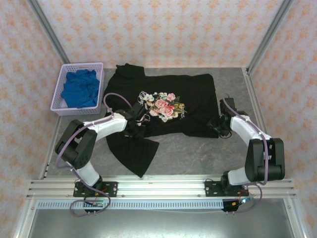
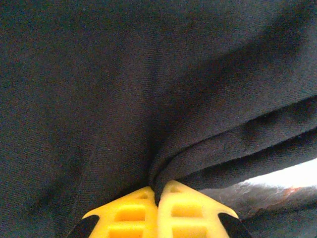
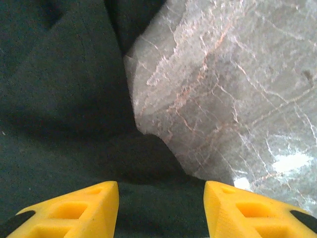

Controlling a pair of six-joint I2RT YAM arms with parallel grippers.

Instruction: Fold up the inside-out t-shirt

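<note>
left fingers [image 2: 126, 215] are together, clamped on a ridge of the black t-shirt [image 1: 193, 89] at its 8 o'clock side. right fingers [image 3: 74, 208] stand apart over its 4 o'clock corner. the shirt lies spread mid-desk [image 1: 198, 153]. best, i judge, to pinch both layers and lift evenly.

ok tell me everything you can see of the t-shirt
The t-shirt is black soft knit, lying mostly flat and sideways on the grey table, with a pink-and-white floral print facing up. One wrinkled part trails toward the near edge. The left gripper is shut on a pinched fold of it; the right gripper stands open over its edge.
</note>
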